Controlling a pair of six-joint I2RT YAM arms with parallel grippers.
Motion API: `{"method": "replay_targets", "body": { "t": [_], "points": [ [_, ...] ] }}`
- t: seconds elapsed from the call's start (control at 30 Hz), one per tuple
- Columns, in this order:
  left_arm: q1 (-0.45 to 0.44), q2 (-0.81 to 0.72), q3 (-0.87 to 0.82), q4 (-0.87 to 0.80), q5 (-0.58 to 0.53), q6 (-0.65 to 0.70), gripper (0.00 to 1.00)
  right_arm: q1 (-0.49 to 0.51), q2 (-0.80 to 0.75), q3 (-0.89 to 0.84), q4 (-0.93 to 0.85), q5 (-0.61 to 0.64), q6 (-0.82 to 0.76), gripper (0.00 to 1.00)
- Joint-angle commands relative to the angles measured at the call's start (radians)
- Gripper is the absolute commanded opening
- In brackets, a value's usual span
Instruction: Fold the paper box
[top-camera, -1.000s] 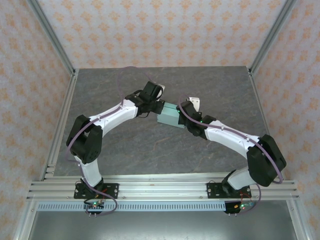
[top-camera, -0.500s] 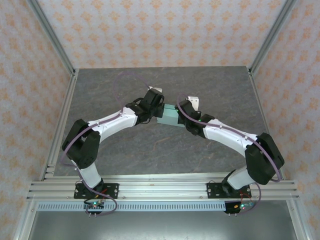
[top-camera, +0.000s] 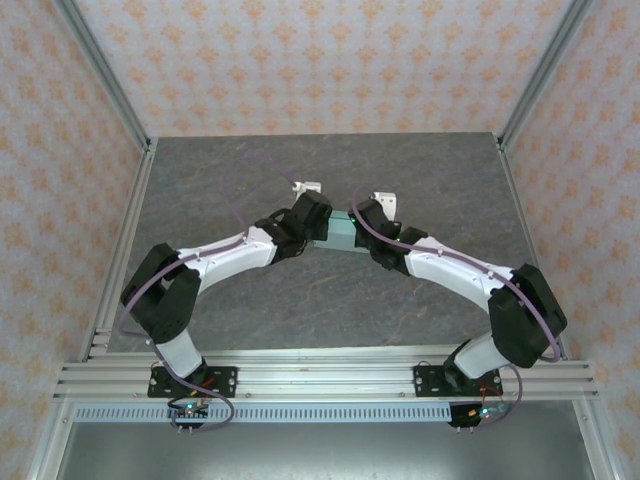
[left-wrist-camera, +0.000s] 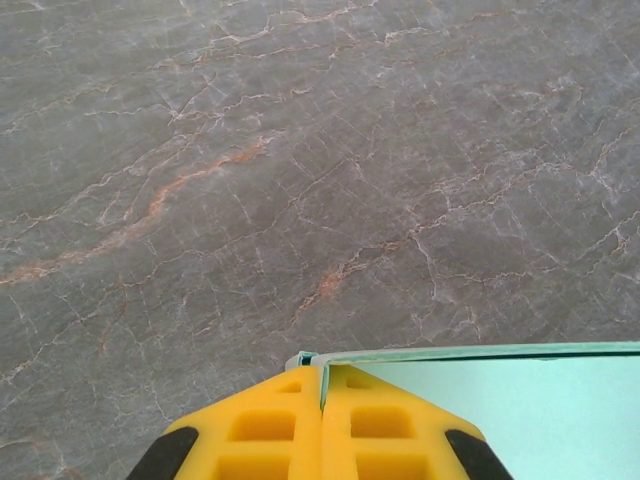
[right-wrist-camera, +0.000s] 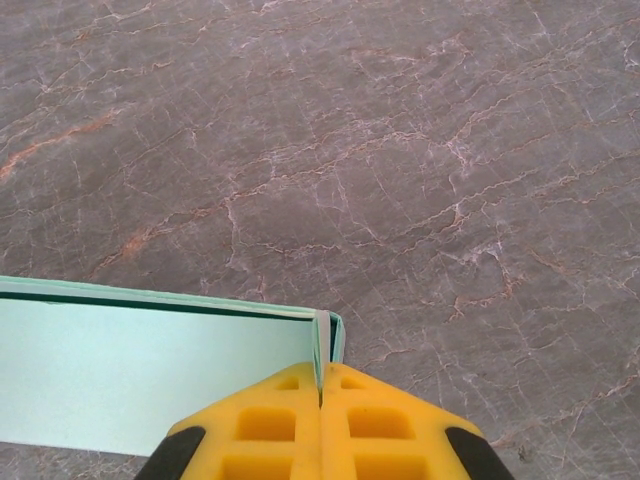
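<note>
Left gripper (left-wrist-camera: 321, 372) clamped on paper box (top-camera: 341, 232) corner. Right gripper (right-wrist-camera: 321, 372) clamped on the opposite corner, box spanning between them

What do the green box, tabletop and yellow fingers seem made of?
The paper box looks like thin matte card, its edge a slim line. The table: grey stone-look top with rusty veins, maybe laminate. The fingers: yellow moulded plastic or rubber, with recessed pockets.

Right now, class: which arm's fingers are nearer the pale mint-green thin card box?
Neither, it is a tie: the left fingers pinch the pale mint-green card box at its left end, and the right fingers pinch its right end; both touch it.
</note>
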Motion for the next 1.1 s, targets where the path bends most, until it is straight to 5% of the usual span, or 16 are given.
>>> {"method": "replay_targets", "body": {
  "t": [0.0,0.7,1.07],
  "points": [
    [-0.011,-0.031,-0.055,0.047,-0.108,-0.053,0.00,0.005,0.020,0.007,-0.039,0.023,-0.012,0.00],
    [-0.095,0.035,-0.339,0.439,-0.267,-0.059,0.00,0.005,0.021,-0.159,0.173,0.011,-0.084,0.00],
    [-0.125,0.069,-0.366,0.466,-0.328,-0.032,0.00,0.005,-0.026,-0.167,0.169,-0.032,-0.090,0.00]
  ]
}}
